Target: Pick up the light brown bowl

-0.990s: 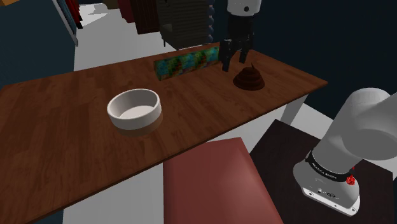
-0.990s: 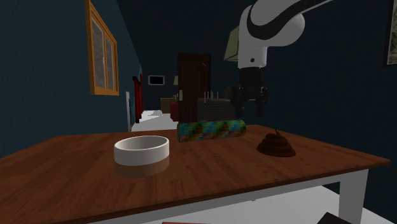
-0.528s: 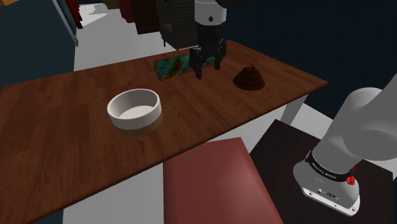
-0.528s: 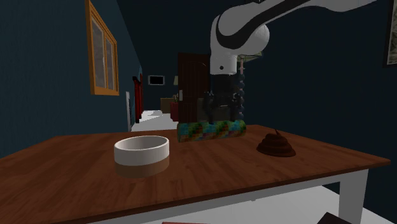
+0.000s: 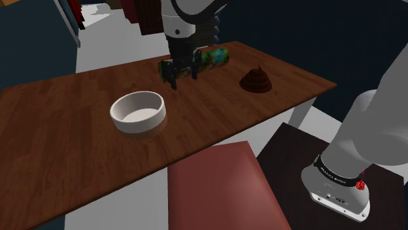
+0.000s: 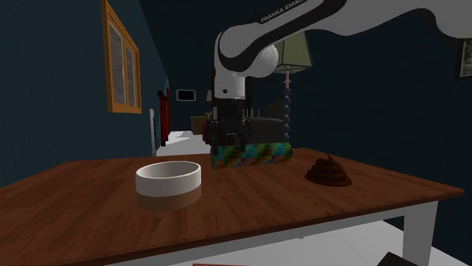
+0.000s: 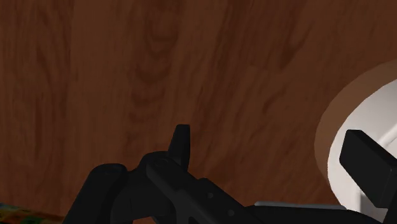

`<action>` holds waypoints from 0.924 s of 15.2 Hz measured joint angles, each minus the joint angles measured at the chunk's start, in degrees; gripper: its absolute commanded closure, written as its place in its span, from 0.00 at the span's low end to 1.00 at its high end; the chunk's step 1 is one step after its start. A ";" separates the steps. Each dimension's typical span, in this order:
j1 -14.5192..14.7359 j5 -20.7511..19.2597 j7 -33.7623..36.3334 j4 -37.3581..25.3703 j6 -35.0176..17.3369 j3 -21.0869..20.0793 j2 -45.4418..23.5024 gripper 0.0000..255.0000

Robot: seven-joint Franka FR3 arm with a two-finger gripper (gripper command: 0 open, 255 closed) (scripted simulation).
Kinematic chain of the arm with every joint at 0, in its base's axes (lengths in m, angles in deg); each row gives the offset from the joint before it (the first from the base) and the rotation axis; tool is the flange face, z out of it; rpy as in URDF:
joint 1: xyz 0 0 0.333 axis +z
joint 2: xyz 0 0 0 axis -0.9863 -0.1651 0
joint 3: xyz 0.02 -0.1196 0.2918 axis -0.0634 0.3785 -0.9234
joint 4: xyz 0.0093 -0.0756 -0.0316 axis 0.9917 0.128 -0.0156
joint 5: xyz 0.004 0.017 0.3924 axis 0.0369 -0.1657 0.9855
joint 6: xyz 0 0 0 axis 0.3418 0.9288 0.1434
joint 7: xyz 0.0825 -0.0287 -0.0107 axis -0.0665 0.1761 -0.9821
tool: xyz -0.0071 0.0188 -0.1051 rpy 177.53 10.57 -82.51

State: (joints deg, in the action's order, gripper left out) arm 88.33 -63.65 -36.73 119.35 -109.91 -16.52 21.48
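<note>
Overhead, the arm (image 5: 186, 16) bends down over the wooden table (image 5: 65, 131), its gripper (image 5: 183, 80) pointing straight down with fingers spread and nothing between them, above bare wood between the pale bowl (image 5: 137, 111) and a multicoloured roll (image 5: 212, 57) just behind. A dark brown swirled lump (image 5: 255, 80) sits towards the shoulder view's right, well apart from the bowl.

- multicoloured patterned roll (image 5: 213, 57) lying just behind the gripper (image 5: 184, 78)
- brown swirly lump (image 5: 255, 80) sits past the roll's far end, well apart from the gripper
- dark wood tabletop (image 5: 65, 131) right under the gripper
- reddish-brown seat (image 5: 216, 189) off the tabletop's edge, far from the gripper
</note>
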 measured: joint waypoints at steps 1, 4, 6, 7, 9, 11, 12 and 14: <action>0.45 -0.43 0.79 -1.55 -0.16 -0.41 -1.83 0.00; 1.98 -2.14 3.09 -8.57 0.49 -1.40 -8.57 0.00; 3.18 -3.35 4.39 -13.85 1.41 -1.81 -13.17 0.00; 3.86 -3.92 5.08 -16.12 1.65 -1.99 -15.32 0.00; 4.55 -4.56 5.66 -18.96 2.11 -2.07 -17.83 0.00; 4.57 -4.73 5.66 -18.74 1.24 -1.99 -18.50 0.00; 4.59 -4.78 5.73 -18.21 0.62 -1.99 -18.59 0.00; 4.68 -4.91 5.94 -17.08 -0.85 -1.98 -18.96 0.00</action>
State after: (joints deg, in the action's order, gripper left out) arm 93.01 -68.57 -30.78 102.28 -110.75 -18.50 2.52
